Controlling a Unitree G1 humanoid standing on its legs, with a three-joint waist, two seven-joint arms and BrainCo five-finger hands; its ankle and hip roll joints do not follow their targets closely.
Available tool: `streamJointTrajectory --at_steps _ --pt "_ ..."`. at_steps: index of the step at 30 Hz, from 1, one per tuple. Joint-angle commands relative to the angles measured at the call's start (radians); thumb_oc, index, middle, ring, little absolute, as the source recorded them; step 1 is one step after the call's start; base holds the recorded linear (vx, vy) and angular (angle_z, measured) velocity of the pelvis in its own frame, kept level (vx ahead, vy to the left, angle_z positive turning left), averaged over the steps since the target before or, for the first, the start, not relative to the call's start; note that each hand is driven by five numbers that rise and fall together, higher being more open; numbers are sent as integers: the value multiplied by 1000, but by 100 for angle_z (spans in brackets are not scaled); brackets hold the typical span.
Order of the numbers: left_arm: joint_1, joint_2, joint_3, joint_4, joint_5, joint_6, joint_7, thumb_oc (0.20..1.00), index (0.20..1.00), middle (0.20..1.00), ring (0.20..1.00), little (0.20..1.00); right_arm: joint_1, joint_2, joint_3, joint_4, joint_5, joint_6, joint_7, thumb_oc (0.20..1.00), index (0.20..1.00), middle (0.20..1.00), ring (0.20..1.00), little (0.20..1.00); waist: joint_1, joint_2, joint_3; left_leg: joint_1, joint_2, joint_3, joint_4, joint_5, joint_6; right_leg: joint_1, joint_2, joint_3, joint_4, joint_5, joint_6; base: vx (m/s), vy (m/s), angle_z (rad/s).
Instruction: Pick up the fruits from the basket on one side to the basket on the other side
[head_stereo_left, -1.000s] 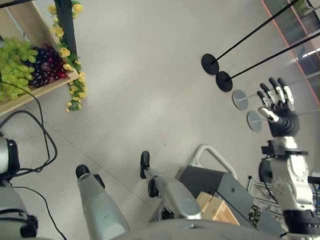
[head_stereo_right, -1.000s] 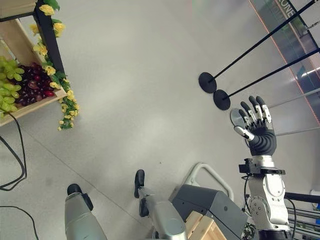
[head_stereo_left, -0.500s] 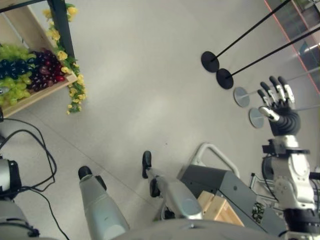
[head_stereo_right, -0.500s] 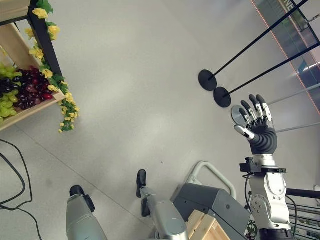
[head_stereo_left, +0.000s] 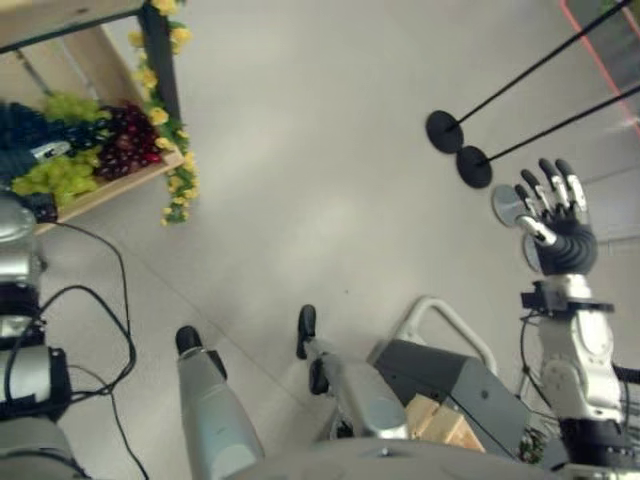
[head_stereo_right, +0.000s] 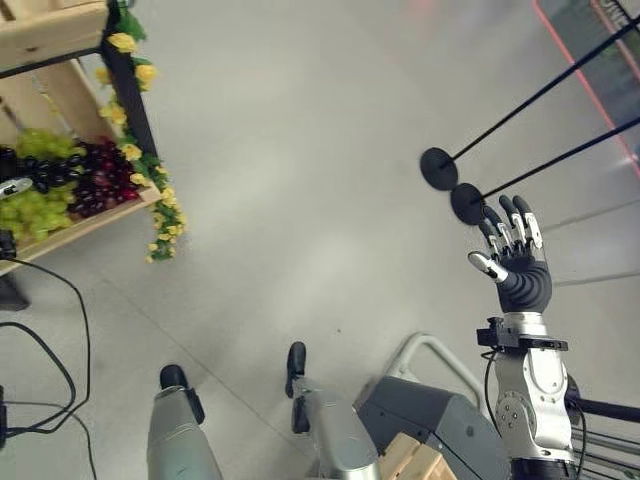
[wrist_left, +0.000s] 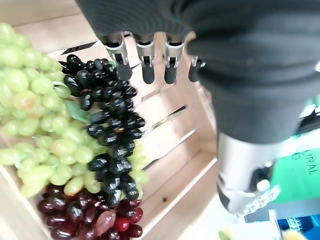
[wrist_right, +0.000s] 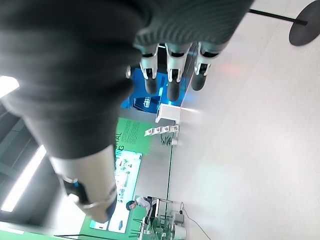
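While pale grey floor (head_stereo_right: 300, 150) spreads wide between them, a wooden crate (wrist_left: 170, 165) at far left holds the grapes: green bunches (wrist_left: 30, 105), a black bunch (wrist_left: 110, 135) draped across, dark red ones (wrist_left: 85, 215) at the crate's front edge. Left hand (wrist_left: 150, 55) hovers just above the black bunch, fingers straight, holding nothing. Right hand (head_stereo_right: 510, 255) is raised at right, fingers spread, near two black stand bases (head_stereo_right: 452, 185).

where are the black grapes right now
The black grapes lie in the wooden crate on the robot's left, between the green grapes and the bare slats, above the red grapes, just past the left robot hand.
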Motion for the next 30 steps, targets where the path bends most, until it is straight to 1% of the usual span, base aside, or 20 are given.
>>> streamJointTrajectory --at_steps 1,2,4,5,6,8,9,10,14,16,17,18,19,20,21,22,25,28,29,30 --pt "56 -72 63 -121 -45 -139 63 1000 1000 1000 1000 1000 -60 13 -93 -26 -7 -72 -32 1000 1000 1000 1000 1000 37 -6 -22 103 -37 29 14 -74 18 25 -71 -37 68 -52 67 -2 -11 19" --pt "61 -75 67 -125 -43 -138 64 1000 1000 1000 1000 1000 -59 11 -92 -26 -7 -73 -32 1000 1000 1000 1000 1000 35 -5 -22 106 -38 29 12 -73 18 27 -71 -37 68 -53 67 5 -2 23" --pt "118 -145 91 -169 -60 -170 72 1000 1000 1000 1000 1000 -62 20 -94 -21 -6 -79 -37 1000 1000 1000 1000 1000 46 6 -17 126 -48 27 -14 -59 18 39 -81 -46 71 -58 63 8 22 21" --pt "182 -207 101 -213 -71 -191 63 1000 1000 1000 1000 1000 -61 22 -101 -6 -1 -85 -40 1000 1000 1000 1000 1000 58 19 -13 147 -58 29 -46 -42 18 51 -90 -56 74 -63 61 0 21 18" --pt "187 -210 103 -217 -71 -190 63 1000 1000 1000 1000 1000 -60 20 -101 -6 -1 -85 -40 1000 1000 1000 1000 1000 57 19 -14 151 -60 30 -50 -41 18 53 -91 -56 74 -63 61 -4 19 13" --pt "265 -285 103 -280 -59 -203 55 1000 1000 1000 1000 1000 -52 26 -111 4 3 -87 -40 1000 1000 1000 1000 1000 67 32 -14 174 -72 30 -87 -24 18 67 -99 -62 70 -65 60 2 16 19" --pt "312 -337 112 -302 -95 -230 32 1000 1000 1000 1000 1000 -50 27 -126 15 5 -92 -42 1000 1000 1000 1000 1000 75 42 -14 184 -80 29 -109 -9 17 73 -107 -71 71 -68 58 0 13 19" --pt "315 -338 112 -303 -95 -230 31 1000 1000 1000 1000 1000 -49 26 -126 16 5 -92 -42 1000 1000 1000 1000 1000 74 43 -15 186 -80 29 -111 -8 17 74 -107 -72 70 -68 58 -8 4 15" --pt "420 -440 91 -383 -125 -246 -22 1000 1000 1000 1000 1000 -41 31 -156 27 9 -100 -43 1000 1000 1000 1000 1000 90 60 -21 220 -95 25 -164 18 18 96 -115 -91 61 -70 58 6 -3 13" --pt "439 -456 89 -393 -136 -251 -35 1000 1000 1000 1000 1000 -38 33 -164 34 12 -102 -45 1000 1000 1000 1000 1000 94 66 -24 232 -98 25 -183 26 19 100 -117 -96 61 -71 59 5 -3 6" --pt "478 -475 83 -426 -148 -257 -61 1000 1000 1000 1000 1000 -35 35 -175 37 10 -106 -47 1000 1000 1000 1000 1000 103 75 -29 250 -106 20 -217 40 20 107 -122 -104 63 -73 59 -2 11 7" --pt "493 -482 83 -438 -157 -258 -69 1000 1000 1000 1000 1000 -32 39 -177 38 11 -107 -46 1000 1000 1000 1000 1000 106 80 -31 257 -108 17 -232 47 21 110 -123 -107 64 -75 59 -5 26 14" --pt "525 -490 79 -463 -163 -262 -91 1000 1000 1000 1000 1000 -23 43 -181 38 5 -111 -47 1000 1000 1000 1000 1000 111 89 -37 275 -118 16 -272 64 22 116 -127 -113 65 -77 60 -8 18 12" --pt "527 -490 79 -465 -163 -262 -91 1000 1000 1000 1000 1000 -22 43 -181 38 5 -111 -48 1000 1000 1000 1000 1000 110 89 -38 277 -119 16 -276 66 23 117 -128 -114 64 -77 60 3 22 19" --pt "548 -497 77 -489 -162 -263 -107 1000 1000 1000 1000 1000 -16 46 -186 42 0 -112 -48 1000 1000 1000 1000 1000 116 97 -45 291 -125 13 -303 79 21 122 -132 -125 63 -80 61 7 6 16" --pt "550 -497 77 -491 -163 -262 -107 1000 1000 1000 1000 1000 -15 46 -186 42 0 -111 -48 1000 1000 1000 1000 1000 115 97 -46 293 -126 12 -305 81 21 124 -132 -126 63 -80 61 15 4 22" --pt "603 -506 66 -534 -176 -267 -136 1000 1000 1000 1000 1000 -10 50 -185 51 -7 -117 -60 1000 1000 1000 1000 1000 122 114 -58 314 -125 2 -314 86 16 152 -135 -141 65 -91 60 16 -7 15" --pt "641 -513 65 -580 -180 -274 -152 1000 1000 1000 1000 1000 -10 50 -183 54 -14 -120 -67 1000 1000 1000 1000 1000 127 120 -64 329 -127 -3 -317 93 17 173 -134 -148 61 -90 58 34 -8 15" --pt "672 -535 72 -643 -242 -282 -193 1000 1000 1000 1000 1000 -4 51 -181 56 -18 -118 -69 1000 1000 1000 1000 1000 134 127 -79 352 -124 -2 -318 86 14 204 -129 -155 58 -99 58 17 -2 9" --pt "674 -535 73 -646 -243 -281 -194 1000 1000 1000 1000 1000 -4 51 -181 56 -18 -117 -69 1000 1000 1000 1000 1000 132 125 -80 351 -126 -3 -322 93 15 203 -131 -157 55 -94 57 83 -9 13"
